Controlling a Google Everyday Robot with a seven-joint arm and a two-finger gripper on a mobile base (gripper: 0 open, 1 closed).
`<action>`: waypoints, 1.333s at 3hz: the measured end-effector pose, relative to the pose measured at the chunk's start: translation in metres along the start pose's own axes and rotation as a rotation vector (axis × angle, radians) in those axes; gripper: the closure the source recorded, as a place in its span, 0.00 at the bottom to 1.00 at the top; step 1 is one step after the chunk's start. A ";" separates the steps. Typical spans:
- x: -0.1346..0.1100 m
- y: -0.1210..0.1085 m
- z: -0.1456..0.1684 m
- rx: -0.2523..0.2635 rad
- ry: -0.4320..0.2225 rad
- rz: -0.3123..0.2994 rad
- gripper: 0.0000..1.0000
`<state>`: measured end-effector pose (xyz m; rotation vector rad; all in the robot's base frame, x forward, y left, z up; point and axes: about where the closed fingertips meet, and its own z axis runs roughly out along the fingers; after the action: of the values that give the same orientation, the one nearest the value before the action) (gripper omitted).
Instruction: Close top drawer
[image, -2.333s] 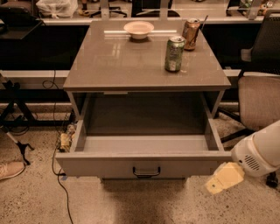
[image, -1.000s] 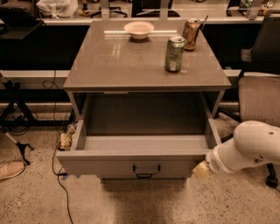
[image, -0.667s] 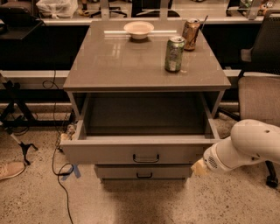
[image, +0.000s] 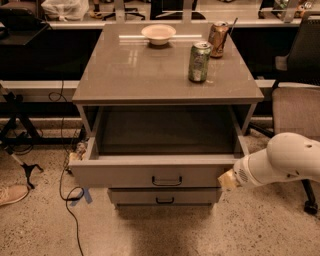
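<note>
The top drawer (image: 125, 173) is a deep grey box standing partly open out of the grey cabinet (image: 150, 75), its inside bare. A small black loop handle (image: 167, 181) sits mid-front. My gripper (image: 226, 180) is at the end of the white arm (image: 280, 162), pressed against the right end of the drawer's front. A shorter drawer (image: 165, 196) with a like handle shows just below it.
On the cabinet top stand a green can (image: 199, 61), a brown can (image: 218, 39) and a white bowl (image: 158, 33). An office chair (image: 295, 100) is close on the right. Cables (image: 67, 195) and a stand's legs (image: 20, 145) lie on the floor at left.
The arm swung in from the lower right to the drawer's right front corner. The drawer has slid inward, and the lower drawer now shows beneath it.
</note>
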<state>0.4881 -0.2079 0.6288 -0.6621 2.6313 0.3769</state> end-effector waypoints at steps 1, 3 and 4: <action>-0.022 -0.007 0.003 0.004 -0.057 -0.003 1.00; -0.101 -0.024 0.011 -0.006 -0.237 -0.023 1.00; -0.127 -0.025 0.015 -0.016 -0.278 -0.040 1.00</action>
<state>0.6077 -0.1738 0.6669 -0.6184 2.3508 0.4444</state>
